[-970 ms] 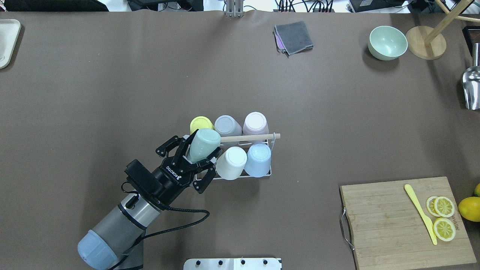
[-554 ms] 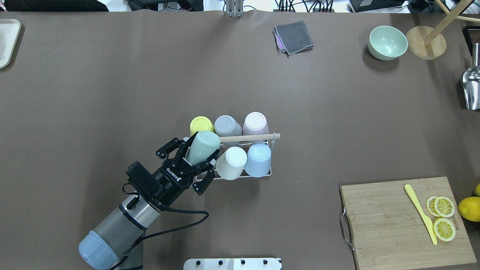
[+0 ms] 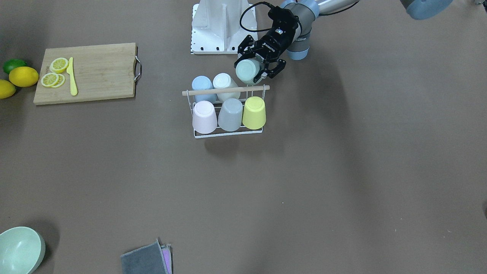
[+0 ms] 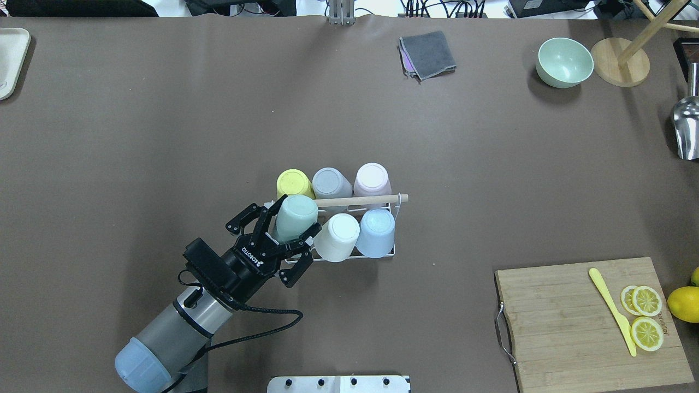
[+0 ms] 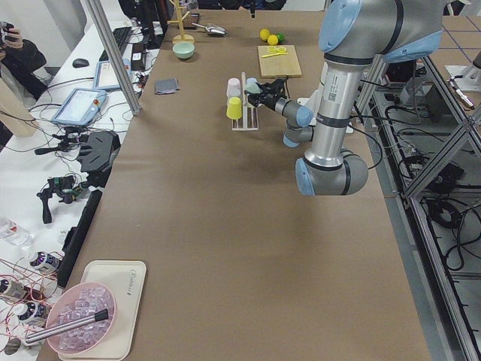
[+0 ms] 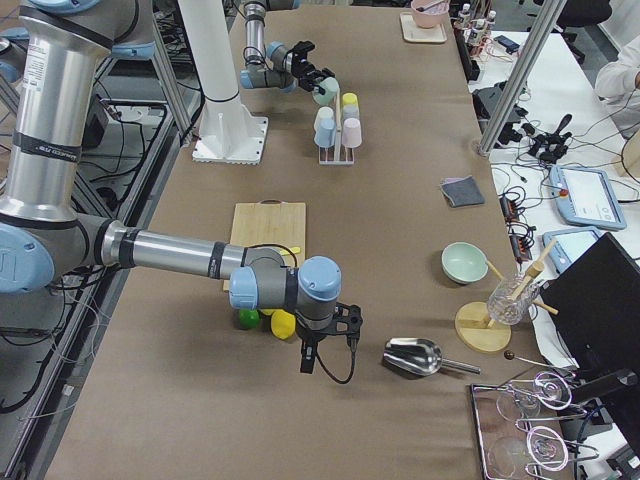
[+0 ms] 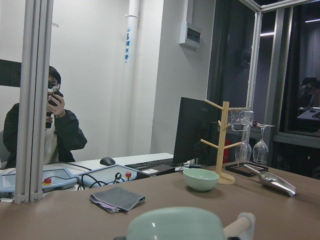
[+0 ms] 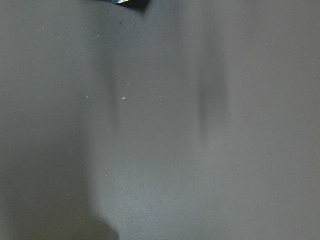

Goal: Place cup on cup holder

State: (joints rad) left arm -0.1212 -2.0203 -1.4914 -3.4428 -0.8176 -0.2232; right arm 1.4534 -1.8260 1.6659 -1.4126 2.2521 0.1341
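The brown desk carries a white wire cup holder with five upturned cups on it. In the overhead view a sixth, the mint cup, sits bottom-up at the holder's 8 o'clock corner. It looks like light, stiff, smooth plastic, best pinched across its side walls. The left claw, reaching in from 7 o'clock, clasps it that way. Whether the right claw is wide or closed cannot be told.

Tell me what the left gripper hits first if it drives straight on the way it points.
Probably the wooden rod of the cup holder, met by the held mint cup; height unclear.
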